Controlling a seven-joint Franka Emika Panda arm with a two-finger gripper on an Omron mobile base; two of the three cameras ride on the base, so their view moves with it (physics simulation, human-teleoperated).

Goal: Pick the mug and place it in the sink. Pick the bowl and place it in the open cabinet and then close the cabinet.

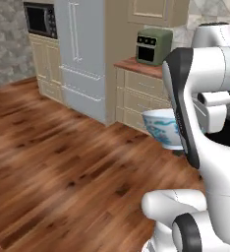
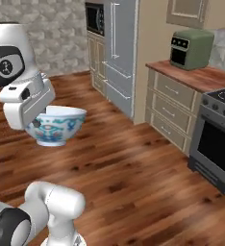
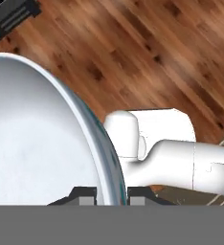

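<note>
My gripper (image 3: 111,194) is shut on the rim of the large white bowl (image 3: 37,143), with one fingertip on each side of its wall. The bowl (image 2: 59,126) hangs upright in the air above the wooden floor, its pale blue pattern facing out, and the white hand (image 2: 25,105) covers its left edge. In the left base view the bowl (image 1: 163,129) peeks out from behind my forearm. A beige raised-panel wall cabinet (image 2: 186,12) hangs above the counter, cut off by the frame's top. The mug and the sink are out of view.
A green toaster oven (image 2: 191,48) stands on a wooden counter over beige drawers (image 2: 174,108). A stove (image 2: 218,139) is at the right. The grey fridge (image 1: 82,54) and a built-in microwave (image 1: 41,19) line the far wall. Wooden floor (image 1: 63,162) lies open ahead.
</note>
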